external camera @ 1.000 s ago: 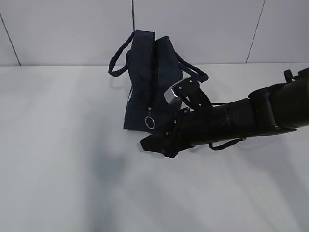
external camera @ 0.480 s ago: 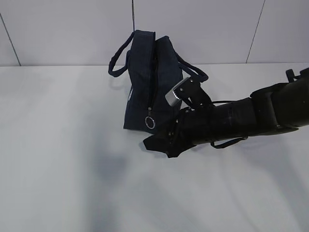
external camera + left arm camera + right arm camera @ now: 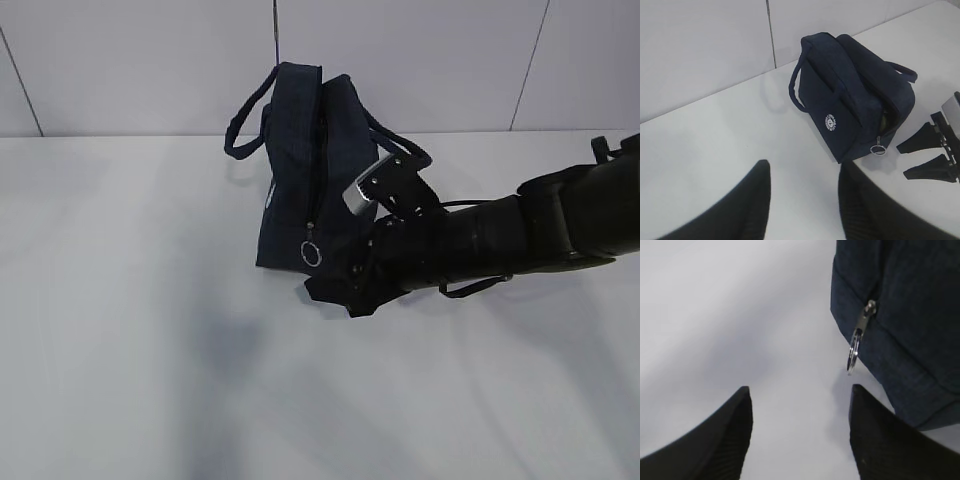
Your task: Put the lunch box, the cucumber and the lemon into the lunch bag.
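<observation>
My right pincer (image 3: 800,432) spread wide, empty, low beside lunch bag (image 3: 310,170), near zipper ring (image 3: 854,356), left pincer (image 3: 802,200) half open

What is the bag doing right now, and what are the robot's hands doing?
lunch bag: standing upright on the table, zipper open, something greenish showing inside.
ring pull: hanging loose at the zipper's lower end.
right gripper: open, empty, close to the ring pull, not touching.
left gripper: open, empty, away from the bag.

A big white table (image 3: 140,350) holds one thing: a dark blue lunch bag (image 3: 310,180), sitting right on it, just past the right gripper (image 3: 800,435) and a little to its left.
</observation>
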